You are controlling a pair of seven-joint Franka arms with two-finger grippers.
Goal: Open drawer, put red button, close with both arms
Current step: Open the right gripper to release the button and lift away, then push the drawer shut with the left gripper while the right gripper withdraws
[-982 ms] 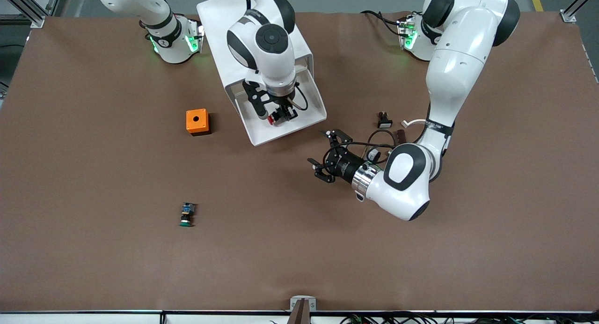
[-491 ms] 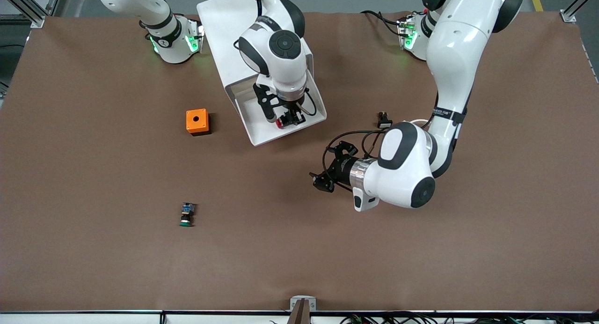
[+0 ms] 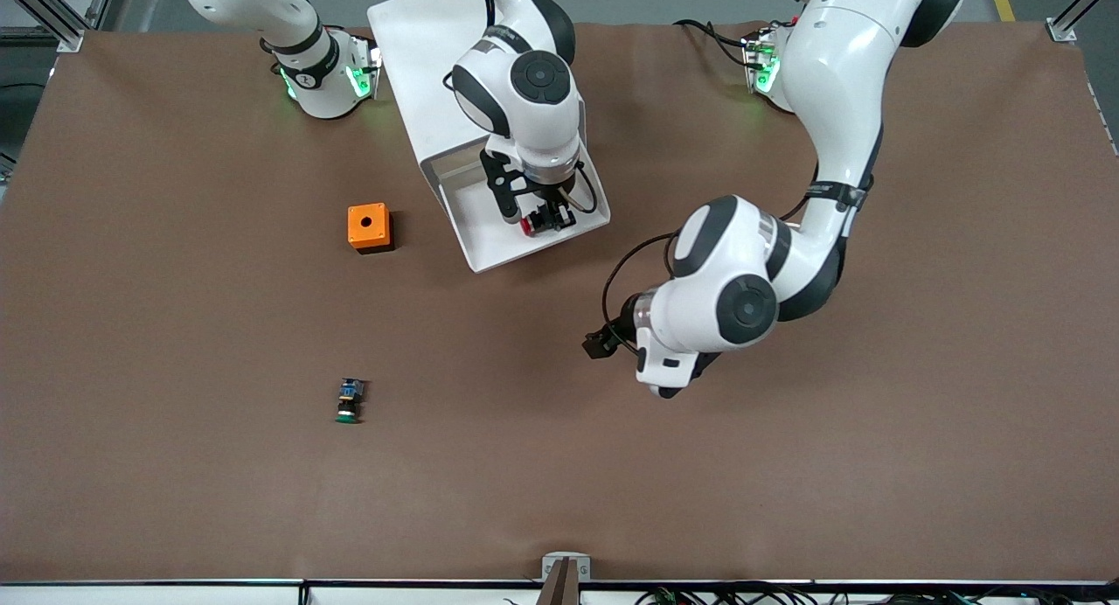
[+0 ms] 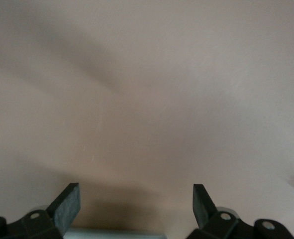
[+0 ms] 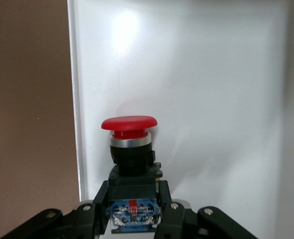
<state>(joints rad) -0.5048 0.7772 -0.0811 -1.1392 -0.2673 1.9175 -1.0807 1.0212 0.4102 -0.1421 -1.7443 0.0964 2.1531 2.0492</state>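
Note:
The drawer (image 3: 479,236), lowest in the white cabinet (image 3: 420,54), stands pulled out toward the front camera. My right gripper (image 3: 544,222) hangs over its floor, shut on the red button (image 3: 530,226). In the right wrist view the red button (image 5: 129,124) points away from the camera, red cap outward. The fingers (image 5: 174,211) clamp its black body and bluish block above the drawer's white floor (image 5: 211,99). My left gripper (image 3: 603,341) hovers over bare table near the drawer's front corner at the left arm's end, mostly hidden under its wrist. In the left wrist view its fingers (image 4: 67,204) stand wide open over brown table.
An orange box with a hole (image 3: 368,227) sits beside the drawer toward the right arm's end. A green-capped button (image 3: 349,401) lies nearer the front camera. The left arm's bulky elbow (image 3: 734,281) hangs over the table beside the drawer.
My right gripper carried the red button a little toward the left arm's end over the drawer. The left arm's wrist rolled over and now covers most of its gripper.

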